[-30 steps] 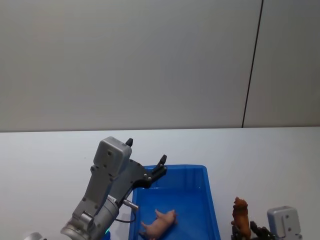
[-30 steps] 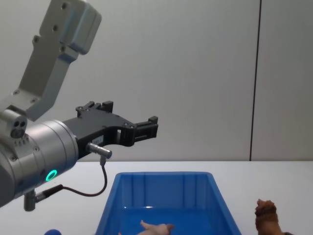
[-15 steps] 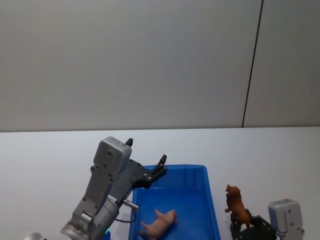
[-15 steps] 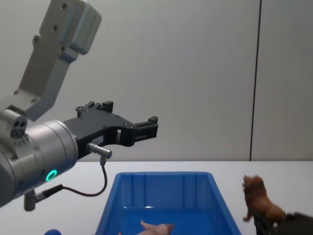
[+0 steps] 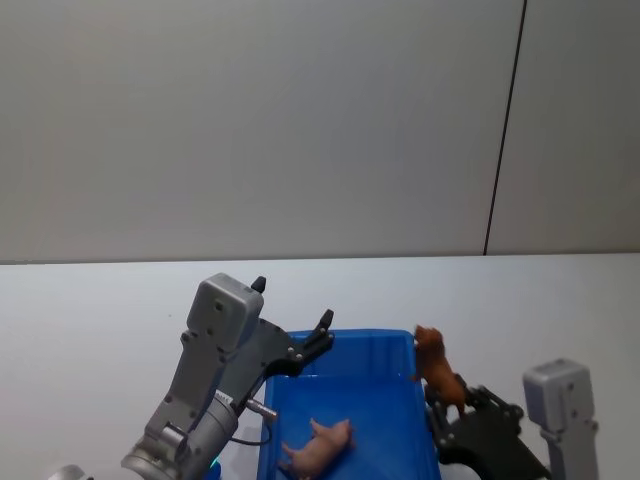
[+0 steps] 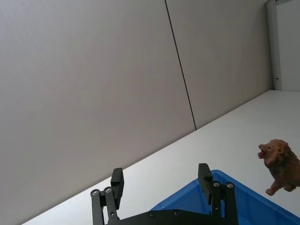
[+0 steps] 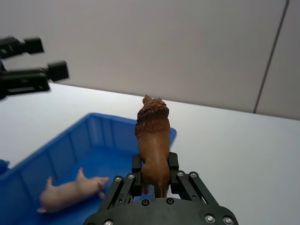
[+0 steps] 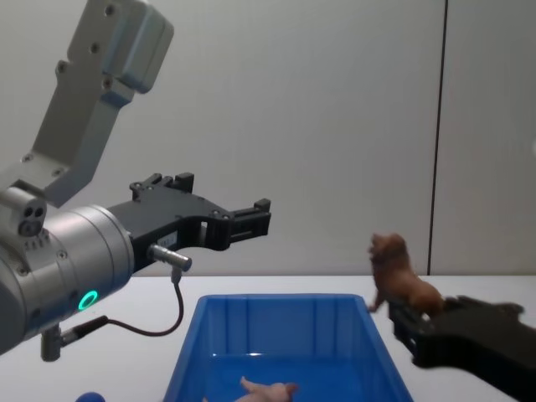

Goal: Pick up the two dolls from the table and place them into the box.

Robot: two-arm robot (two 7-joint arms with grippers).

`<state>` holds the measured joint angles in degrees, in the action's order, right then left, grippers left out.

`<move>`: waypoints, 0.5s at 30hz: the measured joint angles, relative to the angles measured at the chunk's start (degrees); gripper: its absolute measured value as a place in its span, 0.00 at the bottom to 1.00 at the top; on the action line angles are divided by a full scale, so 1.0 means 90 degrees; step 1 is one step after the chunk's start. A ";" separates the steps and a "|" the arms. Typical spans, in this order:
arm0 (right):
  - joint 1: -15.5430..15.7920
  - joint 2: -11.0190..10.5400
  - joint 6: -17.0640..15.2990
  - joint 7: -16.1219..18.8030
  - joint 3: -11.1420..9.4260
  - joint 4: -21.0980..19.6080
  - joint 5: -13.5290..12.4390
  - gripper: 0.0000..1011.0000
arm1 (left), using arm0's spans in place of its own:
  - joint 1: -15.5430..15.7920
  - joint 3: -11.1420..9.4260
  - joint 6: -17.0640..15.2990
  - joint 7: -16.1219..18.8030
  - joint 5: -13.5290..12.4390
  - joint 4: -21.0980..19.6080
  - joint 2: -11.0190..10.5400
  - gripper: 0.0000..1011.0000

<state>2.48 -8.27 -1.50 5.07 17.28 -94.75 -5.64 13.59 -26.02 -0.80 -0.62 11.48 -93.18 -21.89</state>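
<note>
Two dolls sit apart in the head view: the pink doll [image 5: 320, 444] lies on its side on the floor of the box [image 5: 398, 336], and the brown doll [image 5: 432, 362] is off the table [image 5: 100, 310], above the box's right rim near the far corner. The right gripper [image 5: 446, 402] has its jaws closed on the brown doll's lower body, with the head tilted up and away from the robot. The left gripper [image 5: 292, 302] hangs over the box's far left corner, its jaws wide and holding nothing. In the left wrist view the two black fingers stand far apart with white tabletop and part of the box between them, the box rim lies just past them, and the brown doll hangs in the air, well clear of either finger. In the right wrist view the brown doll stands upright between the right gripper's fingers, gripped around the legs, with the box and the pink doll beside and beneath it, and the left gripper farther off. In the chest view the left gripper reaches out level above the box, jaws spread. The brown doll is raised above the box's right rim in the right gripper, and part of the pink doll shows on the box floor.
</note>
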 joint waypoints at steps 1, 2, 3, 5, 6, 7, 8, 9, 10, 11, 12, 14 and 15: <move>-0.0066 0.0033 -0.0007 0.0101 0.0006 0.0012 -0.0025 0.30 | 0.0000 0.0000 0.0000 0.0000 0.0000 0.0000 0.0000 0.99; -0.0066 0.0033 -0.0007 0.0101 0.0006 0.0012 -0.0025 0.30 | 0.0000 0.0000 0.0000 0.0000 0.0000 0.0000 0.0000 0.99; -0.0127 0.0063 -0.0026 0.0193 0.0012 0.0040 -0.0048 0.30 | 0.0000 0.0000 0.0000 0.0000 0.0000 0.0000 0.0000 0.99; -0.0235 0.0119 -0.0075 0.0339 0.0022 0.0107 -0.0077 0.30 | 0.0000 0.0000 0.0000 0.0000 0.0000 0.0000 0.0000 0.99; -0.0272 0.0139 -0.0090 0.0381 0.0023 0.0134 -0.0084 0.30 | 0.0000 0.0000 0.0000 0.0000 0.0000 0.0000 0.0000 0.99; -0.0308 0.0157 -0.0112 0.0434 0.0026 0.0163 -0.0093 0.30 | 0.0000 0.0000 0.0000 0.0000 0.0000 0.0000 0.0000 0.99; -0.0339 0.0174 -0.0123 0.0461 0.0028 0.0191 -0.0096 0.31 | 0.0000 0.0000 0.0000 0.0000 0.0000 0.0000 0.0000 0.99; -0.0420 0.0215 -0.0162 0.0541 0.0035 0.0270 -0.0106 0.33 | 0.0000 0.0000 0.0000 0.0000 0.0000 0.0000 0.0000 0.99; -0.0441 0.0226 -0.0178 0.0573 0.0037 0.0291 -0.0109 0.34 | 0.0000 0.0000 0.0000 0.0000 0.0000 0.0000 0.0000 0.99; -0.0523 0.0266 -0.0210 0.0633 0.0044 0.0373 -0.0113 0.39 | 0.0000 0.0000 0.0000 0.0000 0.0000 0.0000 0.0001 0.99; -0.0557 0.0283 -0.0231 0.0659 0.0046 0.0412 -0.0115 0.39 | 0.0000 0.0000 0.0000 0.0000 0.0000 0.0000 0.0000 0.99; -0.0626 0.0319 -0.0260 0.0716 0.0049 0.0496 -0.0117 0.45 | 0.0000 0.0000 0.0000 0.0000 0.0000 0.0000 0.0000 0.99; -0.0689 0.0352 -0.0281 0.0755 0.0051 0.0571 -0.0119 0.51 | 0.0000 0.0000 0.0000 0.0000 0.0000 0.0000 0.0000 0.99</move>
<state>-3.72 -5.10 -4.03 11.86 17.74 -89.61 -6.71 13.59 -26.02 -0.79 -0.62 11.48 -93.18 -21.89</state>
